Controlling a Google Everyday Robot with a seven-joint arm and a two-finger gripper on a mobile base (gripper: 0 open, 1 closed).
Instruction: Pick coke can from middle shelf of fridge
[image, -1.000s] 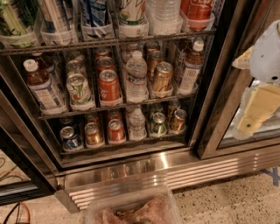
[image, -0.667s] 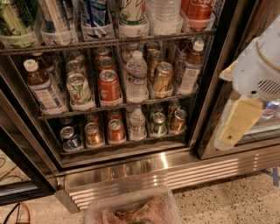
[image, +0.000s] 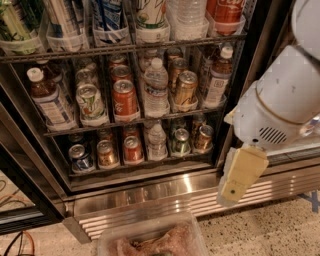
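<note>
The fridge (image: 165, 197) stands open in front of me, with wire racks and a ribbed steel base grille. On the middle shelf (image: 135, 121) the red coke can (image: 124, 97) stands upright in its front row. A white-and-green can (image: 90, 102) is on its left and a clear water bottle (image: 156, 90) on its right. My gripper (image: 241, 176) hangs from the white arm at the right, outside the fridge. It is lower than the coke can, well to its right, and holds nothing.
A gold-brown can (image: 185, 89) and white-capped brown bottles (image: 46, 97) share the middle shelf. The lower rack holds several cans, one of them red (image: 132, 149). A clear plastic bin (image: 150, 235) sits on the floor in front. The open door frame (image: 25, 210) is at the left.
The white arm and gripper have swung left and down, further into view and closer to the fridge opening. The cans and bottles have not moved.
</note>
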